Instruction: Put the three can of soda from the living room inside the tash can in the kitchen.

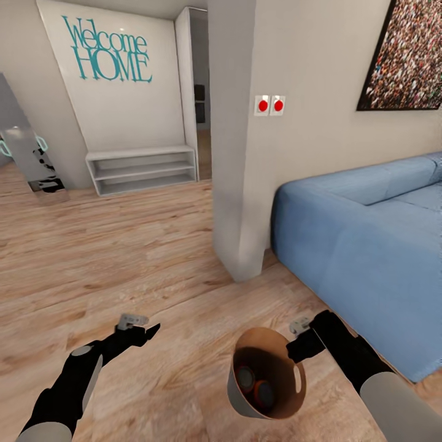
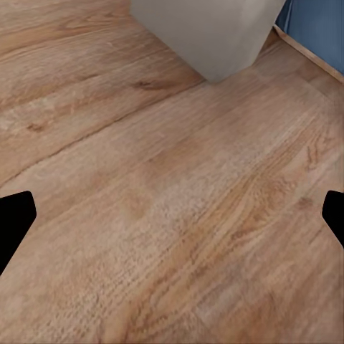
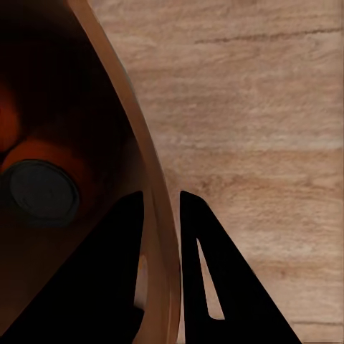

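Note:
The copper-brown tash can (image 1: 238, 393) hangs low over the wood floor in the head view. My right gripper (image 1: 298, 348) is shut on its rim. In the right wrist view the two dark fingers (image 3: 208, 265) pinch the can's thin wall (image 3: 152, 179), one inside and one outside. Two orange cans of soda (image 1: 246, 378) (image 1: 264, 396) lie at the bottom; one orange can (image 3: 41, 190) shows in the right wrist view. The blue can is hidden. My left gripper (image 1: 146, 332) stands open and empty above bare floor, with its fingertips (image 2: 14, 218) at the edges of the left wrist view.
A pale wall column (image 1: 245, 184) with two red switches stands just ahead. A blue sofa (image 1: 368, 245) lies to its right. A white low shelf (image 1: 141, 169) and a leaning mirror (image 1: 31, 156) stand at the far left. Wood floor (image 1: 123, 245) stretches ahead on the left.

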Available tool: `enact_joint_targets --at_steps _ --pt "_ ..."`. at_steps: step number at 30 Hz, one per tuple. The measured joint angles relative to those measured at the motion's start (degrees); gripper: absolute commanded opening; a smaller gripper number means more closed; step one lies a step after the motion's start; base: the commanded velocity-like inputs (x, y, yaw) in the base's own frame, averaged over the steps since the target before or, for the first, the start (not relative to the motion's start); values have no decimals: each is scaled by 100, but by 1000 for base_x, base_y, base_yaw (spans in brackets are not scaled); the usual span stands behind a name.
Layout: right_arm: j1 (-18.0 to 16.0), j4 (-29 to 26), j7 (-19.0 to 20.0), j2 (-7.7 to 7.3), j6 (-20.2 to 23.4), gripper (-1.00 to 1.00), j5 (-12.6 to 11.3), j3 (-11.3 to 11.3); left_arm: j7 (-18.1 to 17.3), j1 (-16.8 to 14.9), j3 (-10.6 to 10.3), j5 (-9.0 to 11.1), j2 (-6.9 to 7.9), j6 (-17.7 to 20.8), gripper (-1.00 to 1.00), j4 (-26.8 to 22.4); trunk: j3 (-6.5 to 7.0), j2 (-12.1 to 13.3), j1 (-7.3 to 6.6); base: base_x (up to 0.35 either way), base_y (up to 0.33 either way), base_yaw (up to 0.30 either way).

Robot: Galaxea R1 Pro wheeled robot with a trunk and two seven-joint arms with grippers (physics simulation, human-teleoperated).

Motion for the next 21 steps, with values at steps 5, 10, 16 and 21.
enact_joint_targets --at_steps 5,10,16,21 --pt "0 -2 -2 0 -4 -100 9 -1 0 1 -4 -2 -2 -58 100 1 -28 0 0 0 0 -56" --pt "0 -2 2 0 13 -100 -30 -6 0 5 -3 -3 -3 -184 100 2 -39 0 0 0 0 -77" --pt "-1 5 -1 0 6 -100 11 -16 0 6 1 -2 -3 -207 100 2 -59 0 0 0 0 -192" --pt "0 5 0 0 11 -100 -9 -18 4 7 2 -3 -3 -215 100 34 -76 0 0 0 0 -216"
